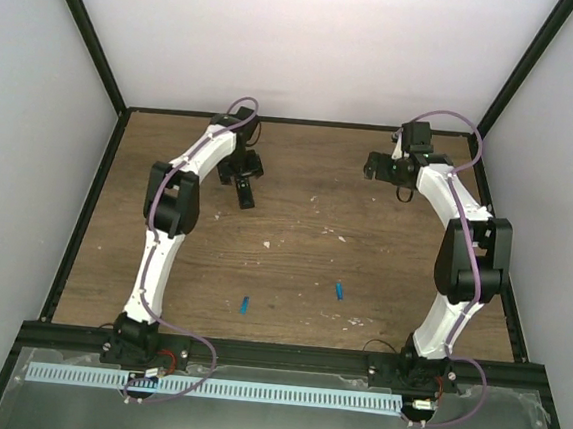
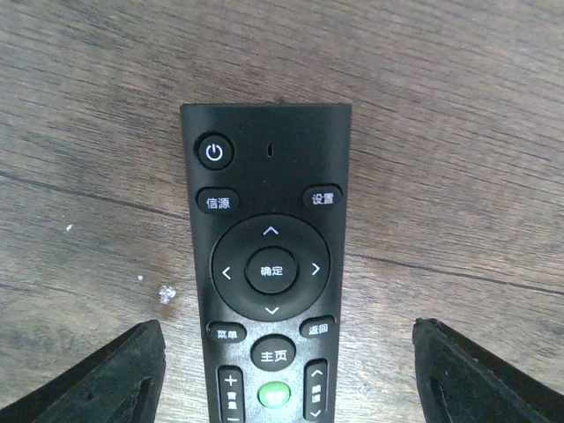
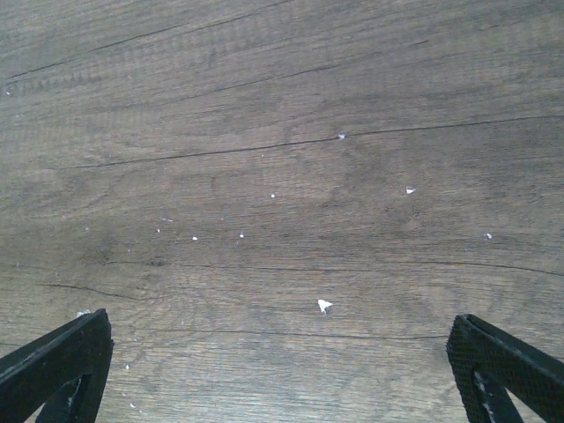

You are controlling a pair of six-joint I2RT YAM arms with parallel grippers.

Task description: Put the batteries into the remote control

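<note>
The remote control (image 2: 269, 264) lies face up on the wood, its buttons showing and its power-button end pointing away from the wrist camera. In the top view its black end (image 1: 246, 197) sticks out below my left gripper (image 1: 240, 173). My left gripper (image 2: 289, 374) is open and straddles the remote, with a gap of bare wood between each fingertip and the remote's sides. Two blue batteries (image 1: 244, 304) (image 1: 339, 289) lie apart on the near part of the table. My right gripper (image 1: 381, 168) (image 3: 278, 352) hangs open over bare wood at the far right, with nothing between its fingers.
Pale specks of debris (image 3: 324, 305) (image 2: 166, 292) are scattered on the wooden table (image 1: 295, 235). Black frame rails (image 1: 86, 207) border the table on the left, right and near sides, with white walls beyond.
</note>
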